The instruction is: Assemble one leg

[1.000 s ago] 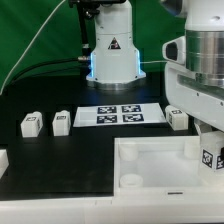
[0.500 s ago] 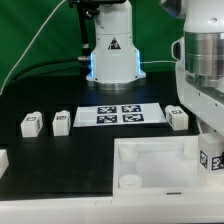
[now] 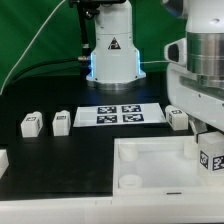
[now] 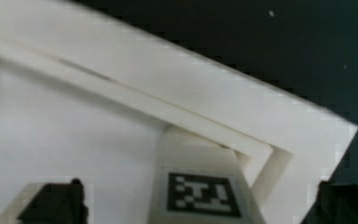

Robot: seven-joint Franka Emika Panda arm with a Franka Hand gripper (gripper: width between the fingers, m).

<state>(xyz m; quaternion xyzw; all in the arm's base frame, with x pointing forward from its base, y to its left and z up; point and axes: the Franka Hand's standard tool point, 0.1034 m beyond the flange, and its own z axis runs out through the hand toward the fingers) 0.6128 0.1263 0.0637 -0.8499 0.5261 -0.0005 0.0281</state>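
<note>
One leg [image 3: 211, 160], a small white post with a black-and-white tag, stands upright at the near right corner of the large white tray part [image 3: 150, 165]. My gripper [image 3: 208, 150] is right over it. In the wrist view the leg [image 4: 208, 185] stands in the tray's corner [image 4: 247, 140], between my two dark fingers [image 4: 55, 200]. A gap shows on each side, so my gripper [image 4: 202, 205] is open around the leg. Three more legs lie on the black table: two at the exterior view's left [image 3: 30, 124] [image 3: 61, 120] and one at the right [image 3: 178, 118].
The marker board [image 3: 120, 115] lies behind the tray, in front of the robot base [image 3: 112, 55]. A white part [image 3: 3, 158] shows at the exterior view's left edge. A green backdrop is behind.
My hand shifted slightly to the exterior view's right and has come back left. The leg has stayed at the tray's corner.
</note>
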